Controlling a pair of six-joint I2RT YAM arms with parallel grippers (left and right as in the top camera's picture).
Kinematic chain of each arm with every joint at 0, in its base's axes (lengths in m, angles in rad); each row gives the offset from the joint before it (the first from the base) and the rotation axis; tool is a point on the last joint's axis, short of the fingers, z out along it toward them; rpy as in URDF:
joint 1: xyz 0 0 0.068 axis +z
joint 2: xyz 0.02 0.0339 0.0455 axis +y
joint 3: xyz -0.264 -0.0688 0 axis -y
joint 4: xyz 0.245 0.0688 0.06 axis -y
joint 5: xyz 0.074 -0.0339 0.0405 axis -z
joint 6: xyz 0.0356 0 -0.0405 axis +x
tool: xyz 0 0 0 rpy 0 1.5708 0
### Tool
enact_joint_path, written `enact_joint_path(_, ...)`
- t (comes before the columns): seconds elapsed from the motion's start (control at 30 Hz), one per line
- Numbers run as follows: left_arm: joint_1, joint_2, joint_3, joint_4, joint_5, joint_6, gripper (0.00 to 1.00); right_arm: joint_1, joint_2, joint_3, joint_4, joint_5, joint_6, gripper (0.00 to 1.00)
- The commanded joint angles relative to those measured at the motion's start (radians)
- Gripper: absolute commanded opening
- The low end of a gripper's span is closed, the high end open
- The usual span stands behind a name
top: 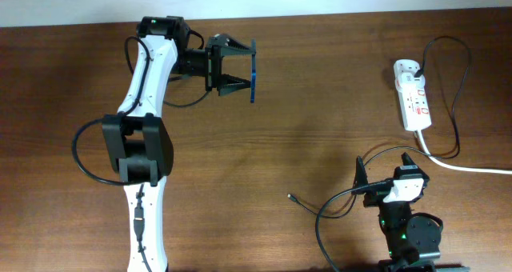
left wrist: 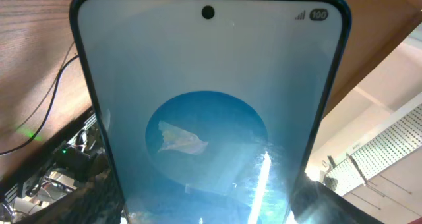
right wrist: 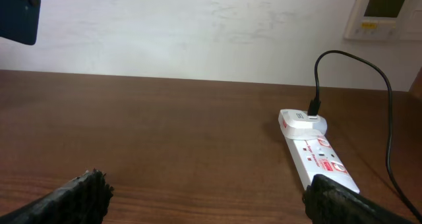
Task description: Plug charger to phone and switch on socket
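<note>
My left gripper (top: pixel 240 69) is shut on the phone (top: pixel 253 72), holding it on edge above the table at the back left. In the left wrist view the phone's blue screen (left wrist: pixel 211 118) with a darker oval fills the frame. The socket, a white power strip (top: pixel 413 100), lies at the back right and also shows in the right wrist view (right wrist: pixel 316 155). The charger's black cable (top: pixel 452 88) runs from an adapter on the strip, and its small plug tip (top: pixel 290 198) lies on the table at the front. My right gripper (top: pixel 386 170) is open and empty near the front edge.
The strip's thick white cord (top: pixel 472 167) runs off to the right. Black robot cables loop beside the left arm's base (top: pixel 84 156). A wall with a control panel (right wrist: pixel 386 10) stands behind the table.
</note>
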Motion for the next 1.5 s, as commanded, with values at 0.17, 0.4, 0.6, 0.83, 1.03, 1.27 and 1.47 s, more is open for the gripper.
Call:
enact_joint_path(0.17,0.004,0.000,0.031,-0.002,0.059,0.009,0.72,0.006,-0.006,-0.005,-0.006,0.012,0.006,0.98)
enact_joint_path(0.4,0.004,0.000,0.031,-0.002,0.059,0.009,0.72,0.006,-0.007,-0.005,-0.006,0.012,0.006,0.98)
enact_joint_path(0.6,0.004,0.000,0.031,-0.002,0.059,0.009,0.72,0.006,-0.007,-0.005,-0.005,0.012,0.006,0.98)
enact_joint_path(0.83,0.004,0.000,0.031,-0.002,0.059,0.009,0.72,0.006,-0.006,-0.005,0.100,-0.947,0.008,0.98)
enact_joint_path(1.03,0.004,0.000,0.031,-0.003,0.059,0.008,0.72,0.006,-0.004,0.047,0.372,-0.819,0.409,0.98)
enact_joint_path(1.27,0.004,0.000,0.031,-0.003,0.059,0.008,0.72,0.006,0.308,0.611,-0.249,-0.851,0.187,0.98)
enact_joint_path(1.47,0.004,0.000,0.031,-0.003,0.059,0.008,0.72,0.006,0.610,0.760,-0.099,-0.935,0.412,0.98)
